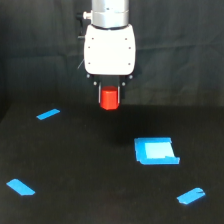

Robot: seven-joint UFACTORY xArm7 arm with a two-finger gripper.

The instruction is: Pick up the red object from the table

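Note:
The red object point(109, 98), a short orange-red block, hangs between the dark fingers of my gripper point(109, 95), which is shut on it. It is lifted clear of the black table point(75, 160), near the back centre of the exterior view. The white gripper body point(110, 49) sits directly above the block and is wider than it. The block's top shows between the fingers.
A blue square patch point(156, 151) lies on the table toward the exterior view's right. Blue tape strips lie at the back left point(48, 114), the front left point(20, 187) and the front right point(190, 196). A dark curtain hangs behind.

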